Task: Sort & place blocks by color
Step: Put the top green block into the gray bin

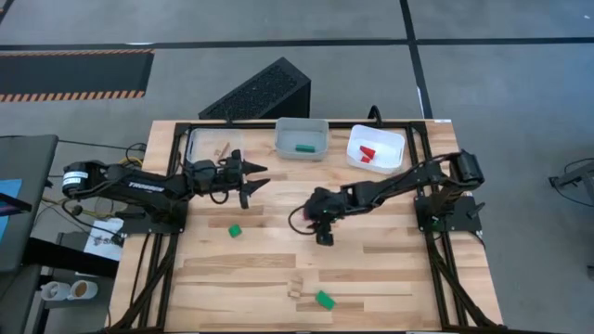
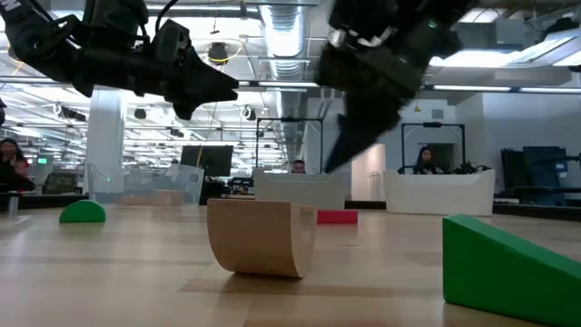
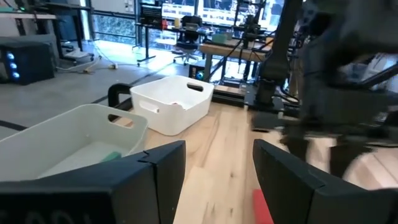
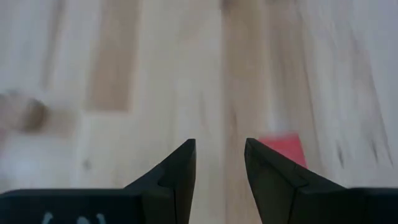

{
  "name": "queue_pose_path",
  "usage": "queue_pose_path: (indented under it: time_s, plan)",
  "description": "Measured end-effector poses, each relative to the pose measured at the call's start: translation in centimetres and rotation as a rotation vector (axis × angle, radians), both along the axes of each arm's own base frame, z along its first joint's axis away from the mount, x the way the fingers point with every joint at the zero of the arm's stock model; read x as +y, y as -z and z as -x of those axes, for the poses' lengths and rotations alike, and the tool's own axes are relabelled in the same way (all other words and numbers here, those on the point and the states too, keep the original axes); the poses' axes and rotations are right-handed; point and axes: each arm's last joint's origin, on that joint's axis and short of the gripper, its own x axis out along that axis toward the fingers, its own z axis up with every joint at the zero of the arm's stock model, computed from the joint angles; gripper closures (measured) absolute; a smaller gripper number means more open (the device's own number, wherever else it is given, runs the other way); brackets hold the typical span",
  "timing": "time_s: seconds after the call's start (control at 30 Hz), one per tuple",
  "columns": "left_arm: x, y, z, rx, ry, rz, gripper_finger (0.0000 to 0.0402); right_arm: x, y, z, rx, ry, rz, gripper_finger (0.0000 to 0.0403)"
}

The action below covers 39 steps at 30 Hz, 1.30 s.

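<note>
My right gripper (image 1: 324, 237) hangs open over the table's middle, its fingers pointing down. A small red block (image 4: 283, 149) lies on the wood just beside one fingertip and shows in the high view (image 1: 302, 215) too. My left gripper (image 1: 260, 178) is open above the table near the trays and holds nothing. A green block (image 1: 235, 230) lies left of centre. A green wedge (image 1: 324, 299) and a light-wood arch (image 2: 261, 236) rest near the near edge. The left tray (image 1: 200, 148) holds a wood piece, the middle tray (image 1: 302, 130) a green block, and the white tray (image 1: 390, 139) red blocks.
The three trays stand in a row along the far edge. A black slanted box (image 1: 260, 91) sits beyond the table. The arm bases stand at the left and right edges. People sit at desks in the room behind.
</note>
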Motion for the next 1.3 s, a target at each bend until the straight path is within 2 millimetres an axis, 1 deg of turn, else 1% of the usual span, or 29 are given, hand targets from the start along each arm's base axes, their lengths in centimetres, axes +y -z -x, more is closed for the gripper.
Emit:
queue_pose_path:
  time_s: [0.07,0.1,0.2,0.3,0.37,0.43,0.6,0.67,0.77,0.83,0.87,0.93,1.03,1.1,1.17,1.23,1.3]
  plan:
    - [-0.2,0.0,0.0,0.0,0.011,0.0,0.0229,-0.5,0.4,1.3,0.002,0.035,-0.009,0.0244]
    - [-0.3,0.0,-0.1,0.0,0.015,0.0,0.0229,-0.9,0.4,1.5,-0.037,0.052,-0.021,0.0244]
    - [-0.5,-0.1,-0.1,-0.003,0.025,-0.002,0.0229,-1.9,0.7,3.4,-0.116,0.109,-0.051,0.0244]
    - [-0.5,-0.1,-0.1,-0.004,0.023,-0.013,0.0229,-2.4,0.8,4.5,-0.227,0.136,-0.079,0.0244]
    - [-0.5,-0.1,-0.1,0.002,0.022,-0.013,0.0229,-2.0,0.5,5.0,-0.292,0.114,-0.12,0.0244]
    - [-0.5,-0.1,-0.1,0.004,0.021,-0.016,0.0229,-1.2,0.4,4.9,-0.338,0.073,-0.15,0.0244]
    - [-0.5,0.0,-0.1,0.007,0.024,-0.018,0.0229,1.3,0.4,5.2,-0.338,-0.003,-0.143,0.0244]
    - [-0.6,0.2,-0.1,0.026,0.04,0.011,0.0228,2.1,0.4,5.4,-0.331,-0.018,-0.135,0.0244]
    - [-1.2,1.0,-0.3,0.129,0.116,0.143,0.0228,2.9,0.0,5.7,-0.337,-0.037,-0.117,0.0244]
    - [-2.2,1.4,-0.7,0.247,0.159,0.215,0.0228,3.1,-0.2,5.9,-0.34,-0.036,-0.101,0.0244]
    - [-2.8,1.6,-0.8,0.333,0.165,0.236,0.0228,3.2,-0.2,6.1,-0.324,-0.036,-0.088,0.0244]
    - [-4.2,2.0,-0.7,0.518,0.143,0.234,0.0228,3.4,-0.3,6.4,-0.314,-0.04,-0.065,0.0244]
    - [-6.1,1.3,-0.5,0.694,0.086,0.168,0.0228,3.6,-0.3,6.4,-0.318,-0.034,-0.051,0.0244]
    - [-7.0,1.2,0.0,0.765,0.032,0.162,0.0228,3.7,-0.3,6.5,-0.32,-0.039,-0.052,0.0244]
    - [-7.7,1.4,0.4,0.799,0.016,0.188,0.0226,3.8,-0.3,6.5,-0.317,-0.041,-0.053,0.0244]
    - [-8.4,1.5,0.6,0.82,0.034,0.213,0.022,3.9,-0.3,6.5,-0.316,-0.043,-0.057,0.0244]
    - [-9.3,1.5,0.8,0.831,0.094,0.232,0.0207,4.1,-0.3,6.5,-0.32,-0.044,-0.064,0.0244]
